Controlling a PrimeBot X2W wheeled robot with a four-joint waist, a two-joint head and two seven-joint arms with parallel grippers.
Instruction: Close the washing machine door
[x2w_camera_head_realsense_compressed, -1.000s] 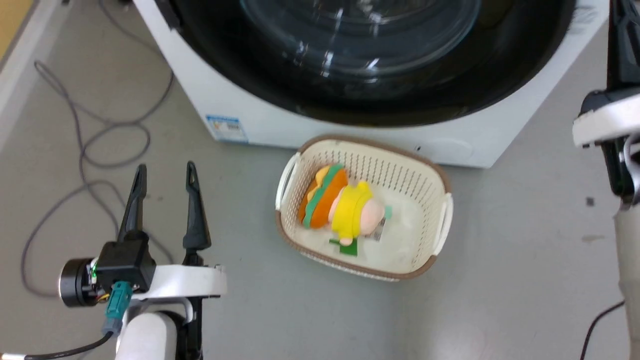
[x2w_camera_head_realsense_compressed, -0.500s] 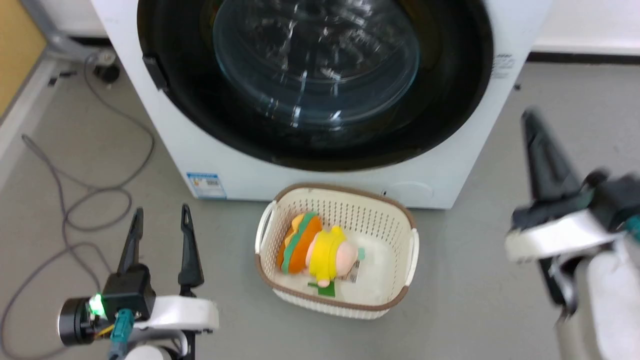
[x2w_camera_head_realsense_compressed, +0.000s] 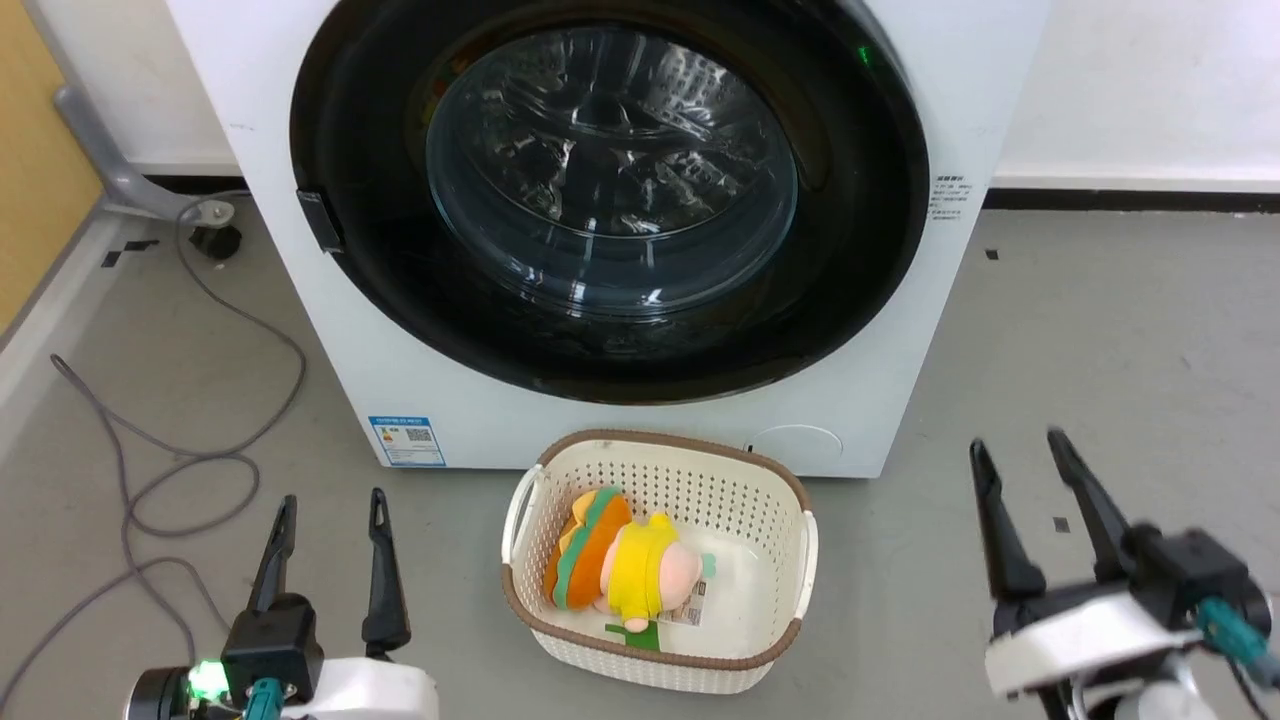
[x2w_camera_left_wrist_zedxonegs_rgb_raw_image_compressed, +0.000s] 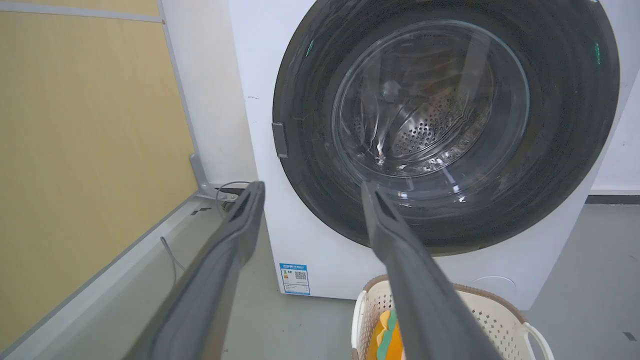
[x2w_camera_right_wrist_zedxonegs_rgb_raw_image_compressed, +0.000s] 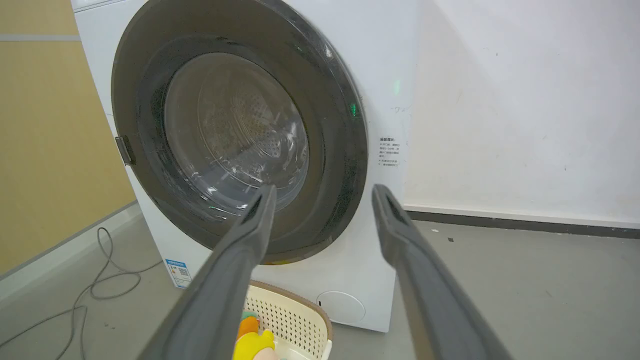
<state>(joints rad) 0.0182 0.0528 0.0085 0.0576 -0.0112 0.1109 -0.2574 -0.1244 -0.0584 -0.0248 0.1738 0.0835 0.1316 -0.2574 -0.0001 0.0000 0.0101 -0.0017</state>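
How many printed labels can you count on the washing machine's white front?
2. A blue label at the washing machine's lower left corner; a small text label right of the door. Others may be hidden higher up.

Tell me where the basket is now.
Head view: the basket sits on the floor just in front of the washing machine, below the washing machine door, between the left end effector and right end effector.
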